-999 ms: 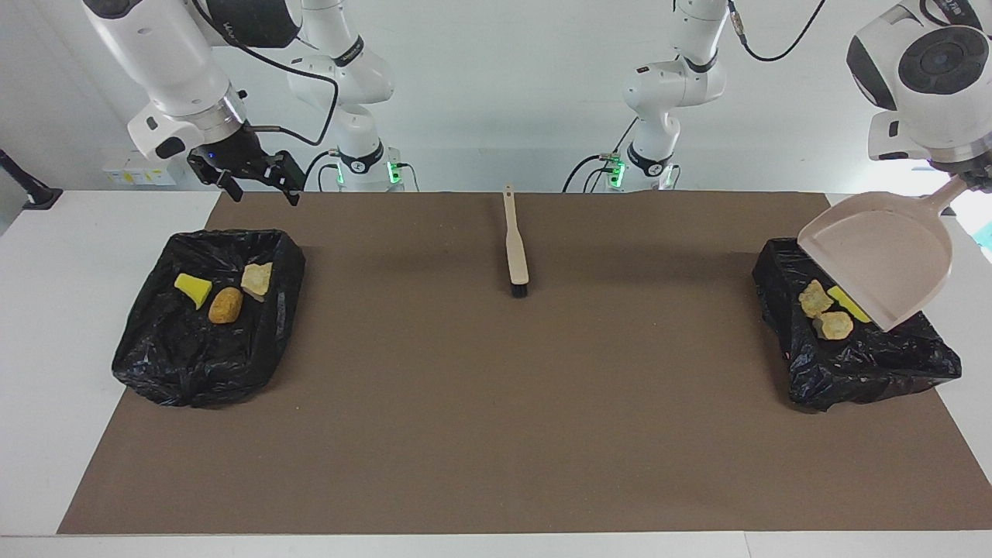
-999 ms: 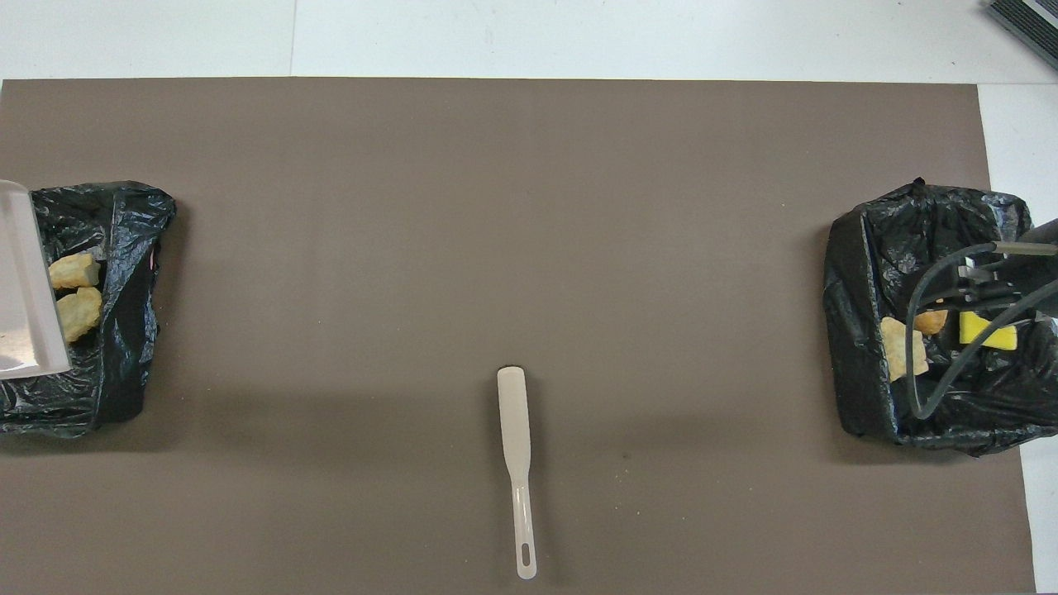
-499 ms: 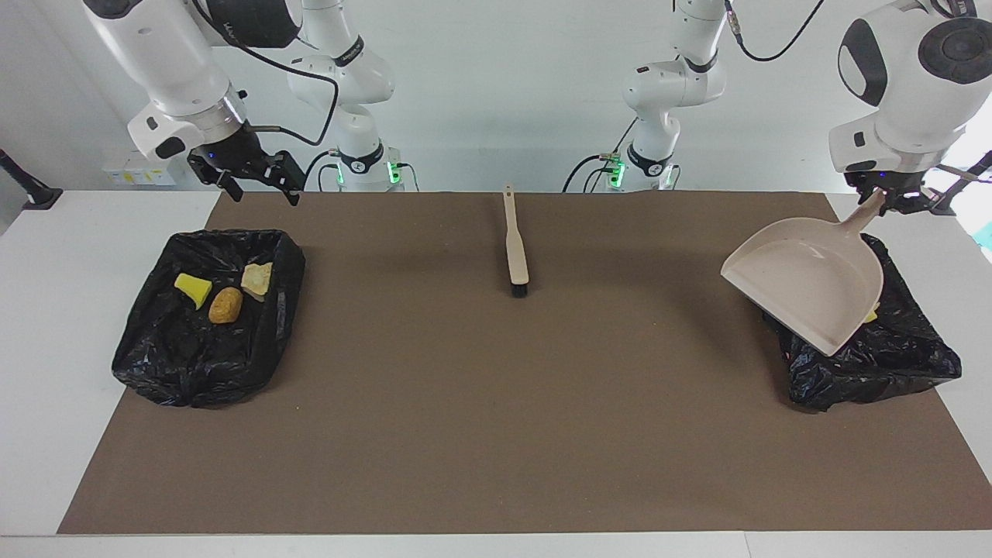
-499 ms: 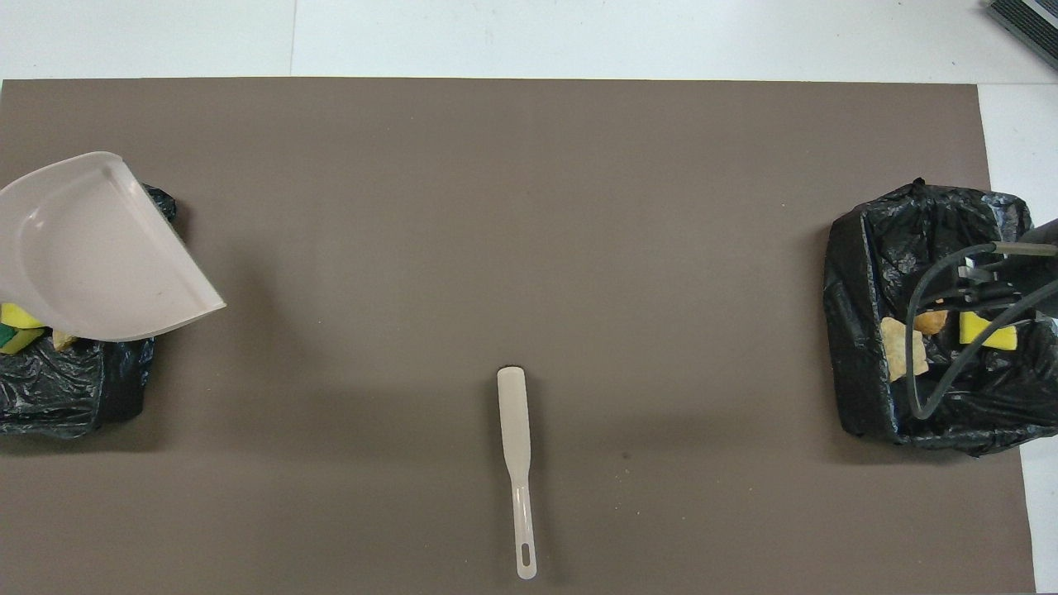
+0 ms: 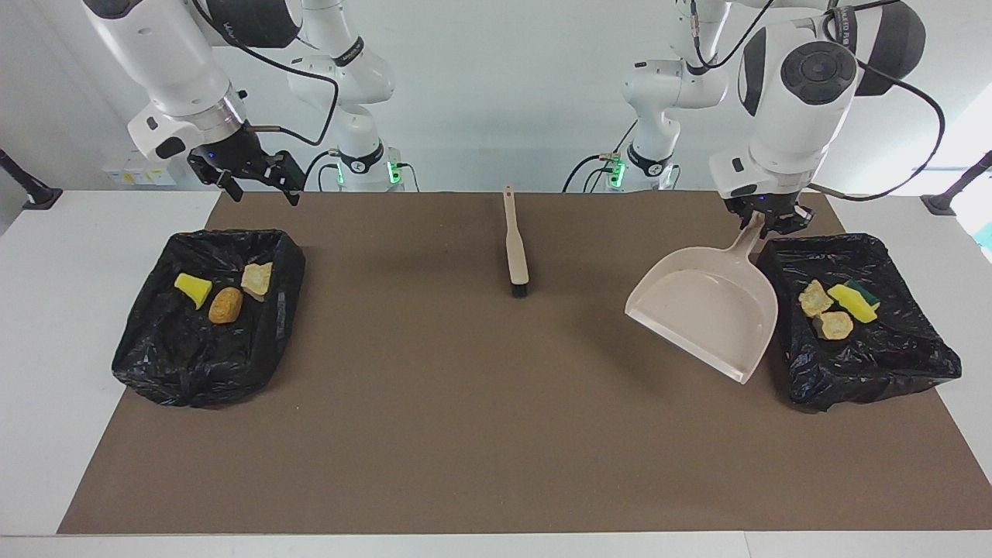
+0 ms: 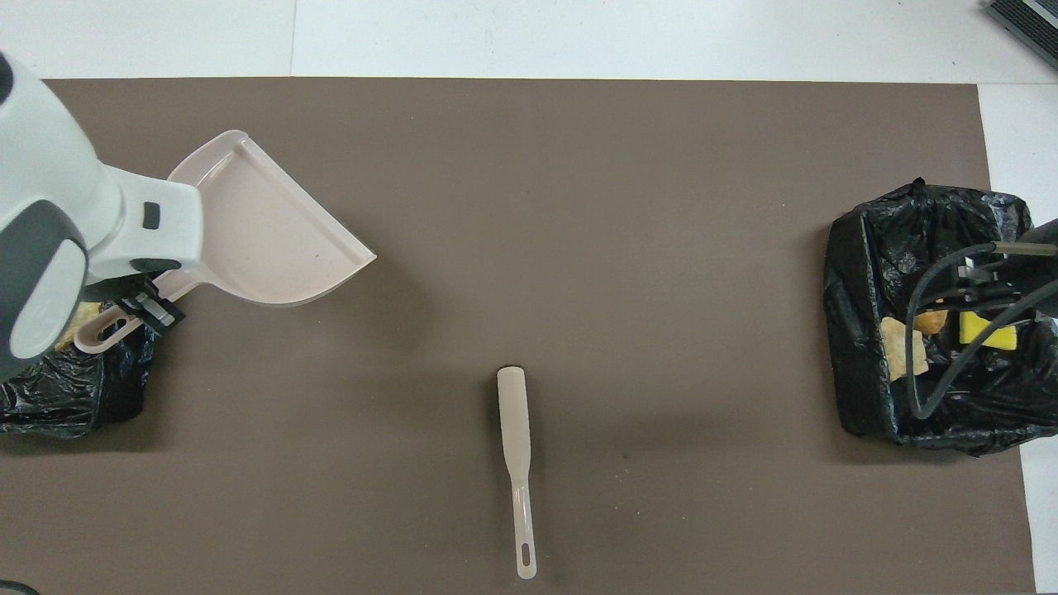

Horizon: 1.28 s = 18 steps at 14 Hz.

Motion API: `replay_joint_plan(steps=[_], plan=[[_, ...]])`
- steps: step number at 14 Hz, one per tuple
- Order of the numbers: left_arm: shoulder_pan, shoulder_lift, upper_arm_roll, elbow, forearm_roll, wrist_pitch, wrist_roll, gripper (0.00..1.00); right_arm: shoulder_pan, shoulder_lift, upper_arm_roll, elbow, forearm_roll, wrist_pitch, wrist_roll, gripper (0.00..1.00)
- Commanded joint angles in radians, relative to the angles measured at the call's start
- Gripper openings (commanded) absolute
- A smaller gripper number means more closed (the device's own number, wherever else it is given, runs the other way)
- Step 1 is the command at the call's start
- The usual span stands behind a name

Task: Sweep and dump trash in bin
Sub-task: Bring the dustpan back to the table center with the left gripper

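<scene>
My left gripper is shut on the handle of the beige dustpan, which hangs empty and tilted over the mat beside the black-lined bin at the left arm's end. In that bin lies trash: two tan chunks and a yellow sponge wedge with a green layer. In the overhead view the dustpan shows beside the left arm's wrist. My right gripper waits open over a second black-lined bin, which holds a yellow wedge, an orange chunk and a tan chunk.
The beige-handled brush lies on the brown mat midway between the bins, bristles pointing away from the robots. In the overhead view the brush lies lengthwise near the robots' edge.
My left arm has swung the dustpan off the bin toward the table's middle and lowered it. The trash in that bin shows again. The right arm has not moved.
</scene>
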Motion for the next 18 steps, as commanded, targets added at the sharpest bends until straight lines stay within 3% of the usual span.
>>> replay_joint_plan(steps=[1, 10, 18], plan=[[-0.104, 0.037, 0.018, -0.019, -0.059, 0.065, -0.172, 0.0, -0.012, -0.019, 0.006, -0.022, 0.016, -0.002, 0.009, 1.0], [-0.293, 0.207, 0.018, -0.037, -0.237, 0.407, -0.87, 0.0, -0.012, -0.021, 0.006, -0.021, 0.016, -0.002, 0.009, 1.0], [-0.395, 0.244, 0.013, -0.114, -0.246, 0.665, -0.894, 0.0, -0.012, -0.021, 0.006, -0.021, 0.016, -0.002, 0.009, 1.0]])
